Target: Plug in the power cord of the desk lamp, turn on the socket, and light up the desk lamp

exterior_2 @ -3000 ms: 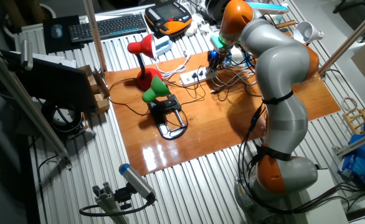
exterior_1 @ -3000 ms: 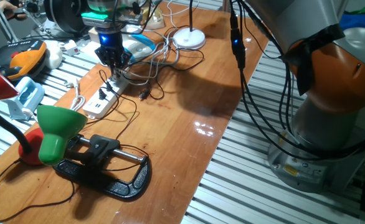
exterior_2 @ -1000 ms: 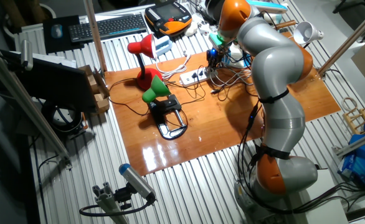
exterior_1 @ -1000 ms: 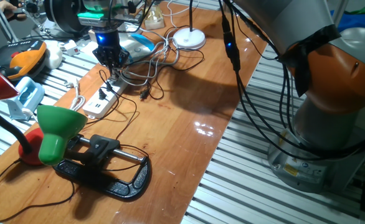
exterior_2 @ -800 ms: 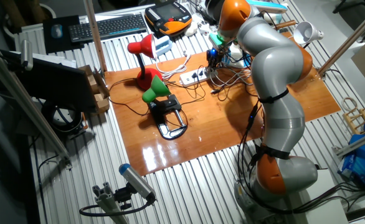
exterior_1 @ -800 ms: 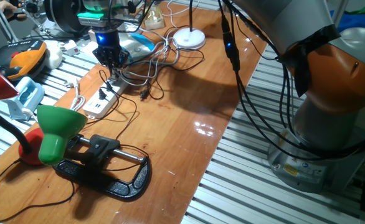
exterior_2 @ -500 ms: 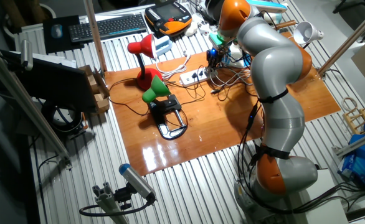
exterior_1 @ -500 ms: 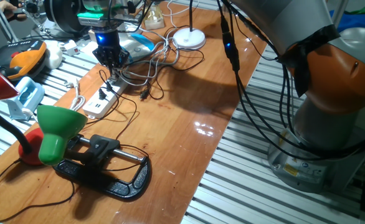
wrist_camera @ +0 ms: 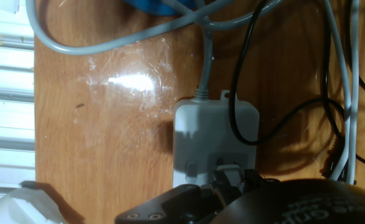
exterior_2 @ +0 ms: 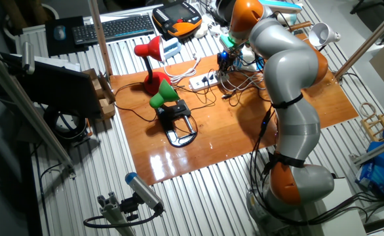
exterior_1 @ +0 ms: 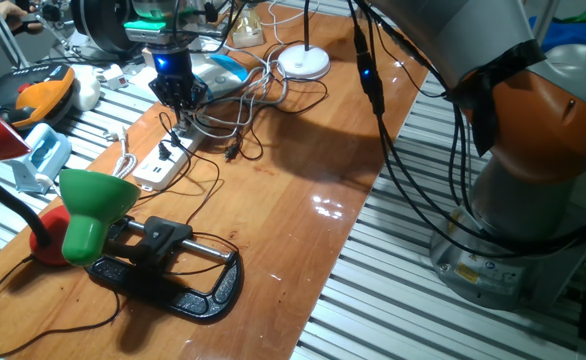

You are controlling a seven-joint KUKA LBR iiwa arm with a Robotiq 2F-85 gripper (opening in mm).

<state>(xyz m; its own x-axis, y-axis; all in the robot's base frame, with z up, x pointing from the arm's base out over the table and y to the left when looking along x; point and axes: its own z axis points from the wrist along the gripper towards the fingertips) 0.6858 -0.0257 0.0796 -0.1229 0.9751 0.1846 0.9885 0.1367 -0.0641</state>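
One tool (exterior_1: pixel 178 100) hangs over the socket's (exterior_1: pixel 166 160) far end, near tangled cords; its grip can't be made out. Lamp (exterior_1: pixel 303 62) stands behind.

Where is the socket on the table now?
In one fixed view the socket lies at the table's left edge, below the end effector and beyond the green lamp.

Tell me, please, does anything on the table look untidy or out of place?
Yes: loose cables lie tangled beside the socket, between it and the desk lamp, right under the gripper.
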